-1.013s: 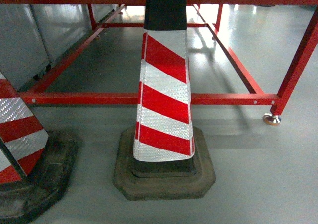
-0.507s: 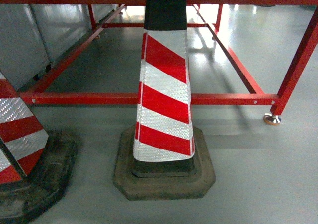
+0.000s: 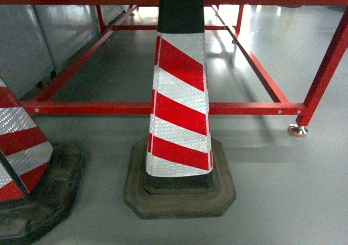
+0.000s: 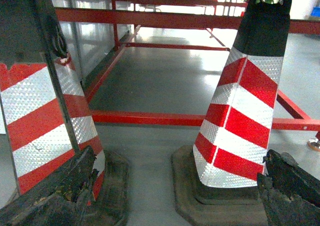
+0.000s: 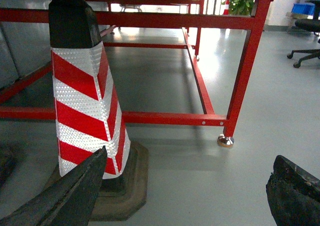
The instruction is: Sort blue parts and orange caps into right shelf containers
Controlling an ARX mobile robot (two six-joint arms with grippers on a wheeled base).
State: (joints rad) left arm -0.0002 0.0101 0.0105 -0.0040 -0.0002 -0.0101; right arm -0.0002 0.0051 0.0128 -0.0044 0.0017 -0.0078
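Nearest each wrist camera, the left gripper (image 4: 175, 196) and the right gripper (image 5: 187, 191) are seen with worn black fingers spread wide apart, nothing held between them. Just beyond, on the grey floor (image 3: 283, 185), a red-and-white striped cone (image 3: 180, 109) is stood on its dark base beside a second cone (image 3: 19, 147). Farther back a red metal frame (image 3: 244, 108) is seen; a blue crate is shown in the right wrist view.

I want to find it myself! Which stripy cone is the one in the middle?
Find the big red metal frame on the grey floor. One cone stands right in front of its low bar. Its whole dark base shows, while the other cone is cut off at the left edge.
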